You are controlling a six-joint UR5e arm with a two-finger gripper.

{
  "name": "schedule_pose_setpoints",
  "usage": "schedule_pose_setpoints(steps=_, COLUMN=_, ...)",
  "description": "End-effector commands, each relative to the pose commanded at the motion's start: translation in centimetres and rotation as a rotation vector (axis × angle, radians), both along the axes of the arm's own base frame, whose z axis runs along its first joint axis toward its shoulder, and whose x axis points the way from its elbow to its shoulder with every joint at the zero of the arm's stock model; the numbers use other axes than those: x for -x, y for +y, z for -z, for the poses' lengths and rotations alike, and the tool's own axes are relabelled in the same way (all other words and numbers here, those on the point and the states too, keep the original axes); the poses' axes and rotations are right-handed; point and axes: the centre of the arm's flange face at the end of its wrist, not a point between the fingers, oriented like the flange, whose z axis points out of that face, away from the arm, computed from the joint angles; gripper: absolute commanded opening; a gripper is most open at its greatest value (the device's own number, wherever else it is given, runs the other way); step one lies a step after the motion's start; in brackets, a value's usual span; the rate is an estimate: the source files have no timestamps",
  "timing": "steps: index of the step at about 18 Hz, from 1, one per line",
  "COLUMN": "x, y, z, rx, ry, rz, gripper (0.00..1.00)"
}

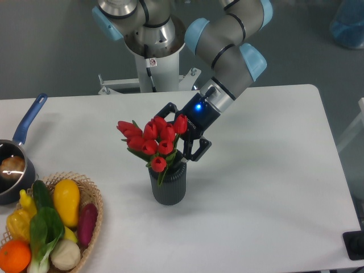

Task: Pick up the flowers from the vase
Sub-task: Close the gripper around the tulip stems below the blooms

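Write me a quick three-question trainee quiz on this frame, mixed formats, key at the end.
1. True or false: the flowers stand in the vase.
2. Multiple choice: the gripper is A) over the wicker basket, B) right beside the flowers at the vase mouth, C) far off at the table's right edge.
3. Short answer: what colour is the saucepan handle?

Key:
1. True; the stems go into the vase mouth.
2. B; whether its fingers are closed on the stems cannot be told, the buds hide them.
3. Blue.
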Motion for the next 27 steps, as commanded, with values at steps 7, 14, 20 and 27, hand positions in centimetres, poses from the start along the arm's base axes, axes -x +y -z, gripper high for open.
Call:
schedule_pose_setpoints(steps=7, x=0.05, y=-0.08, z=-0.05, rx=0.003, ry=0.0, rz=-0.003, gripper=0.6)
schedule_pose_setpoints(steps=14, x=0.11, y=-0.13, z=-0.05, rx=0.004, ry=-0.001, rz=-0.005, gripper=0.52)
schedule_pose_setpoints(steps=20, x=0.17, y=-0.18, z=-0.06, rx=0.003, ry=-0.002, rz=-0.007, gripper=0.52)
schedule_pose_setpoints(steps=27, x=0.45, y=-0.44, z=-0.18, rx=-0.001, ry=-0.009, rz=-0.018, gripper=0.49)
